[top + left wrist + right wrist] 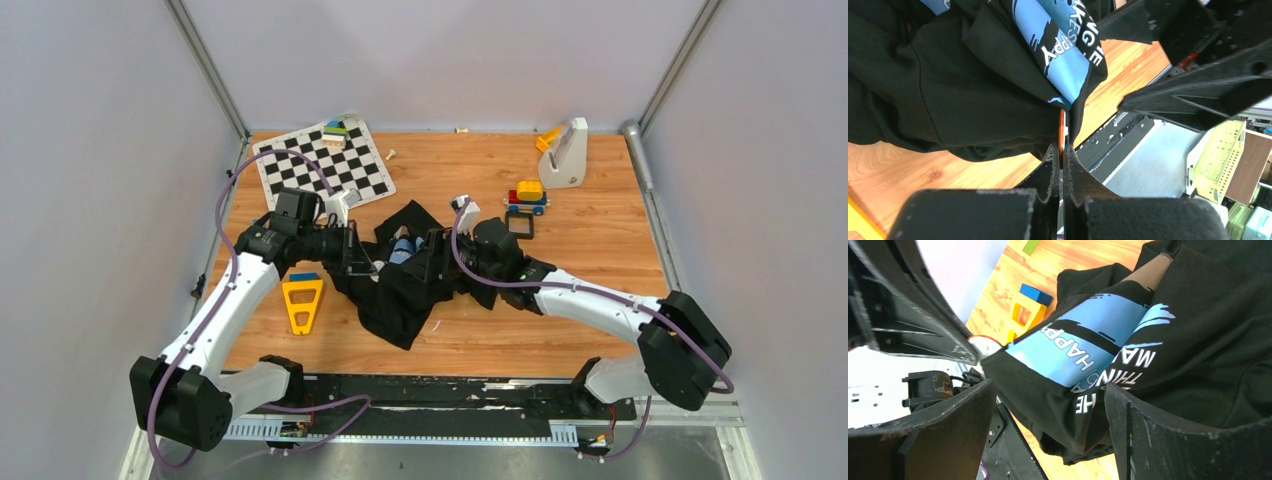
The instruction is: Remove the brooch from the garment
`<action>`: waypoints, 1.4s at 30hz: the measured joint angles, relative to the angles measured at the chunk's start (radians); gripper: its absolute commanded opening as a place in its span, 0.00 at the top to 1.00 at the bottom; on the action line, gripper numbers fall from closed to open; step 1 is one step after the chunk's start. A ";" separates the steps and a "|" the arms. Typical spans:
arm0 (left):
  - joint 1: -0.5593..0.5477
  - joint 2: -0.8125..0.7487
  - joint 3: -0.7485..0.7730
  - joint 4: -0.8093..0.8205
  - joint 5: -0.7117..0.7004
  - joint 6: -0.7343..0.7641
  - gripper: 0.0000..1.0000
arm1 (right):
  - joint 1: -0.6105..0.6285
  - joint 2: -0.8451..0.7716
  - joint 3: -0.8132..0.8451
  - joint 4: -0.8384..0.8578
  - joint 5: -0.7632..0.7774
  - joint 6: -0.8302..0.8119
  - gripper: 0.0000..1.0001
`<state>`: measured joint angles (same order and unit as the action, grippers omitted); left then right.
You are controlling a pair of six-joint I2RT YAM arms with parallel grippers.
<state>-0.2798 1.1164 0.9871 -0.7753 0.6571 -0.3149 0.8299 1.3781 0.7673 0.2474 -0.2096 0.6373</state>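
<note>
My left gripper [1062,160] was clamped on the near rim of the brooch [1062,131], which stood edge-on in line with the fingers, its far end in a fold of the shirt [948,85] lettered "HAPP…" and "THE", while my right gripper [1045,390] straddled the cloth, grip not determinable.

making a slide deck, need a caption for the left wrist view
Left pincer shut on the coppery brooch, seen edge-on, at a fold of the black T-shirt over the wooden table.
</note>
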 measured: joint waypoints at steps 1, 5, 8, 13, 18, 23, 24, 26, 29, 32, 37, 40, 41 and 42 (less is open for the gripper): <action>0.000 0.000 -0.009 0.007 0.000 -0.002 1.00 | 0.000 -0.011 0.000 -0.006 0.003 -0.001 0.20; 0.000 0.000 -0.037 0.027 -0.001 -0.016 1.00 | 0.000 -0.047 -0.001 -0.019 0.008 -0.004 0.20; 0.000 0.000 -0.042 0.039 0.003 -0.024 1.00 | 0.000 -0.046 -0.001 -0.026 0.002 -0.003 0.21; 0.000 -0.007 -0.042 0.058 0.008 -0.044 1.00 | 0.000 -0.029 -0.001 -0.026 -0.026 -0.003 0.21; 0.000 -0.023 -0.042 0.062 0.008 -0.053 1.00 | 0.000 -0.025 -0.001 -0.026 -0.052 -0.003 0.20; 0.000 -0.027 -0.042 0.064 0.018 -0.058 1.00 | 0.000 -0.014 -0.001 -0.025 -0.084 0.002 0.18; 0.000 -0.027 -0.042 0.066 0.023 -0.059 1.00 | 0.000 -0.008 -0.001 -0.024 -0.091 0.006 0.17; 0.000 -0.027 -0.042 0.074 0.029 -0.064 1.00 | 0.000 0.001 -0.001 -0.024 -0.099 0.011 0.17; 0.000 -0.026 -0.045 0.092 0.048 -0.075 1.00 | 0.000 0.010 -0.001 -0.017 -0.114 0.024 0.17; 0.001 -0.024 -0.050 0.118 0.070 -0.090 1.00 | 0.000 0.011 -0.002 0.005 -0.133 0.042 0.18; 0.003 -0.011 -0.063 0.154 0.106 -0.115 1.00 | 0.000 0.016 -0.004 0.023 -0.156 0.058 0.19; 0.008 -0.002 -0.064 0.169 0.122 -0.127 1.00 | 0.000 0.019 -0.004 0.027 -0.165 0.067 0.21; 0.008 0.000 -0.064 0.174 0.127 -0.130 1.00 | 0.000 0.024 -0.004 0.035 -0.171 0.072 0.21; 0.009 0.002 -0.065 0.182 0.135 -0.134 1.00 | 0.000 0.031 -0.004 0.045 -0.177 0.080 0.22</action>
<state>-0.2707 1.1187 0.9222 -0.5938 0.7925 -0.4488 0.8299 1.4090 0.7631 0.2920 -0.3870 0.7174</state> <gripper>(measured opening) 0.017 0.799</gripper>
